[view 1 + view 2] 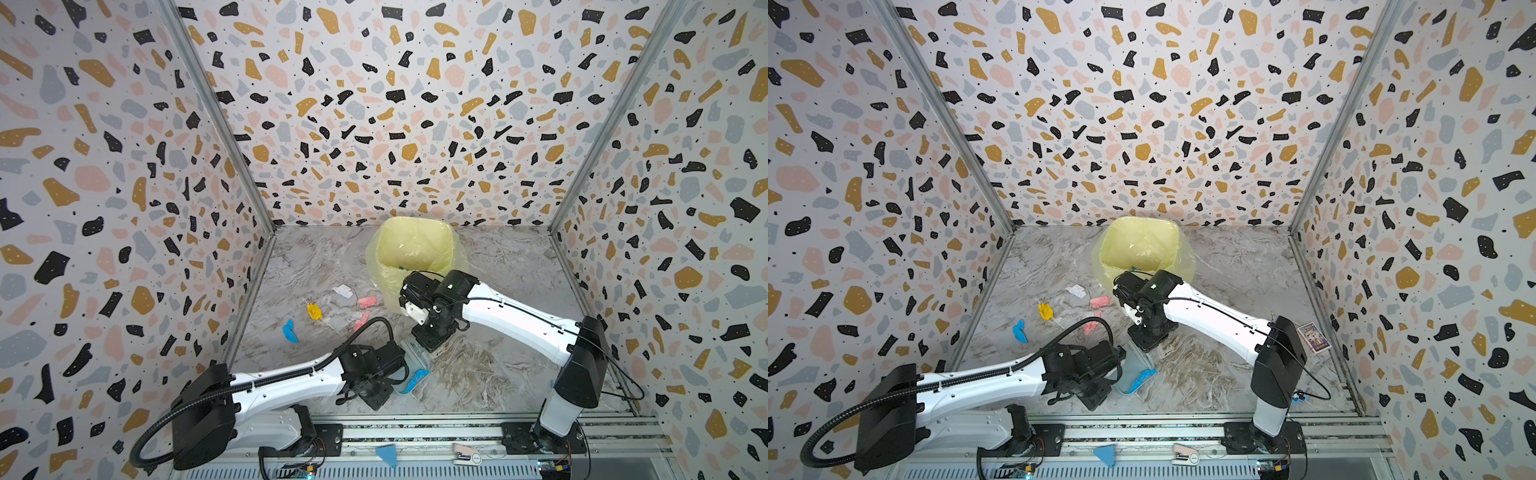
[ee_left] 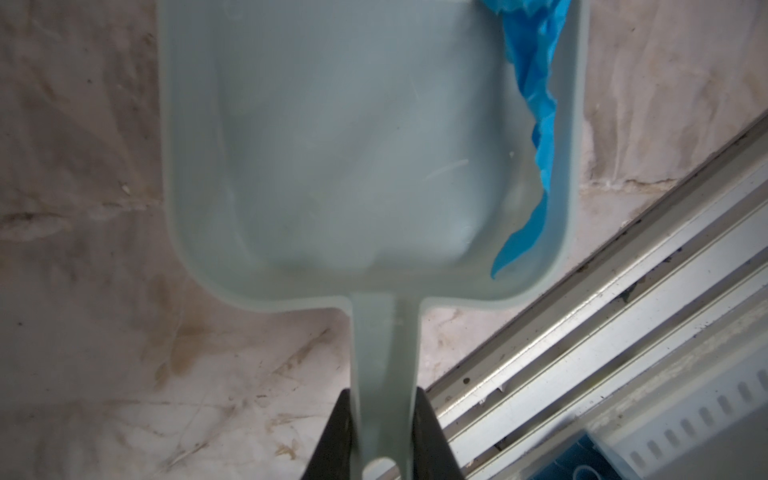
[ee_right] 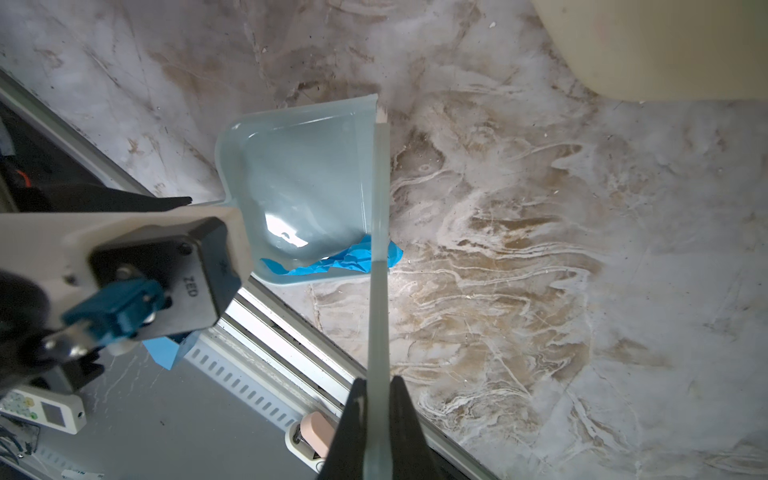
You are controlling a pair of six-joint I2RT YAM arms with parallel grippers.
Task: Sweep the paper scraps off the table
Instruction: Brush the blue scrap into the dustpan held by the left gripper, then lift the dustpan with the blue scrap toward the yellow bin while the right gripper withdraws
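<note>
Paper scraps [image 1: 368,301]: five lie loose on the table [image 1: 498,374]. White and two pink are close on the left of the bin [image 1: 411,245], yellow and blue farther out the same way. One more blue scrap [image 2: 536,104] sits in the dustpan [image 2: 332,145], well in front of the bin.
Handling: feather-light, crumpled and soft. They will likely skid, flutter or roll back off the pan lip, so push them rather than pinch.
Hold: the tools do the work, each taken by its handle.
Left gripper [image 2: 382,415]: clamped on the dustpan handle. Whether the pan touches the table I cannot tell.
Right gripper [image 3: 378,399]: closed tight on the brush [image 3: 380,199], whose tip meets the pan's lip.
Surface: smooth, hard marble-pattern top, so scraps should slide easily.
Room: speckled walls [image 1: 374,104] box in three sides. The bin stands near the back one, and both arms crowd the ground in front of it.
</note>
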